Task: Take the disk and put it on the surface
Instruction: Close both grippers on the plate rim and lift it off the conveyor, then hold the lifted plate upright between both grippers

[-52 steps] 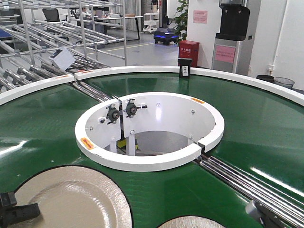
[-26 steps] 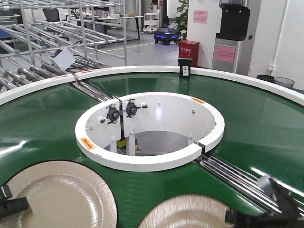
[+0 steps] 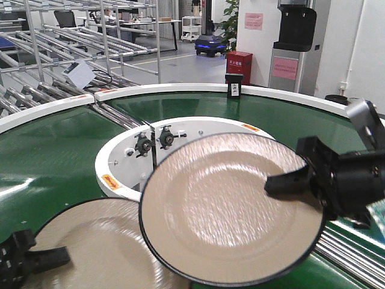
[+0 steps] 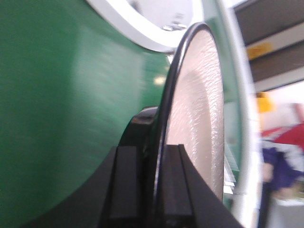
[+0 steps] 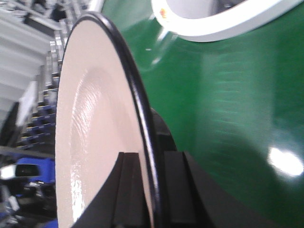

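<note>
**Right disk lifted**

My right claw (image 3: 290,183), clamped at 3 o'clock on the beige disk (image 3: 228,211), has raised it, tilted, off the green belt (image 3: 48,156). My left claw (image 3: 39,260) pinches a second disk (image 3: 96,241) at 9 o'clock.

disk (image 3: 228,208) aloft before white ring (image 3: 117,174), left belt (image 3: 48,150) open

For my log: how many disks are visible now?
2. The upper disk is in the right gripper; the lower disk is bottom left, in the left gripper.
</note>
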Available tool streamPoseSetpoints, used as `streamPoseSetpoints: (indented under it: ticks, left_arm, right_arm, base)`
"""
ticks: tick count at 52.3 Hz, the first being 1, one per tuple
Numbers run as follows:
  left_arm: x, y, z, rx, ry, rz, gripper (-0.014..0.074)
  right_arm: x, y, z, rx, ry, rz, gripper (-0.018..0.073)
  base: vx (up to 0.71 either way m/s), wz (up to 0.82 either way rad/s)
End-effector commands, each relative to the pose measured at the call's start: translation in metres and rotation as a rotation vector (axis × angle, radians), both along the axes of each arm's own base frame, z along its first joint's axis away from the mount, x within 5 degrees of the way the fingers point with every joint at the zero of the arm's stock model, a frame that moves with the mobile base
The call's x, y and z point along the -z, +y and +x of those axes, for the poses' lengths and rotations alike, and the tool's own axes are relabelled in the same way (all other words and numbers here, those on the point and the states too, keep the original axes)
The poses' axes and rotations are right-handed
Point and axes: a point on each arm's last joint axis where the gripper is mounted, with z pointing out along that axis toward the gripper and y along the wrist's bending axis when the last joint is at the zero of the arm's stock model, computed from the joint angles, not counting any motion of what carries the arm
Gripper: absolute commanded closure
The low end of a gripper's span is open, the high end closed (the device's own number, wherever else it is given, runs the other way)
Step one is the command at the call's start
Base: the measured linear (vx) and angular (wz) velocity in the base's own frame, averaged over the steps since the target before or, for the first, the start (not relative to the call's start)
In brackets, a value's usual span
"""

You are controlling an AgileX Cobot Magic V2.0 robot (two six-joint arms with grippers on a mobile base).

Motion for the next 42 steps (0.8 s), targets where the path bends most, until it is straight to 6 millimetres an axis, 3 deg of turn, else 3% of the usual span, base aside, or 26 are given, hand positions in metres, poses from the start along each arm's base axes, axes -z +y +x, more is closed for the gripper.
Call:
streamPoseSetpoints:
  ticks: [1, 16, 24, 42]
  left_arm:
    - [-0.024, -0.015, -0.001, -0.004, -0.045, -0.176, 0.0598]
    - [-0.021, -0.047, -0.006, 0.001, -0.006, -0.189, 0.0598]
    - [-0.006, -0.063, -0.001, 0.043, 0.06, -0.158, 0.0598]
    - [0.008, -0.067, 0.006, 0.049, 0.114, -0.14, 0.0595]
  right_arm:
    - [-0.036, 0.006, 0.0, -0.002, -0.07, 0.154, 0.0567]
    - [-0.048, 0.008, 0.012, -0.004, -0.087, 0.2, 0.0567]
    - [-0.047, 0.007, 0.013, -0.004, -0.111, 0.183, 0.0567]
    - [-0.047, 0.007, 0.013, -0.014, -0.128, 0.169, 0.0567]
  base:
    - [0.0, 0.0]
    - [0.0, 0.0]
    - [0.0, 0.0]
    - [0.0, 0.0]
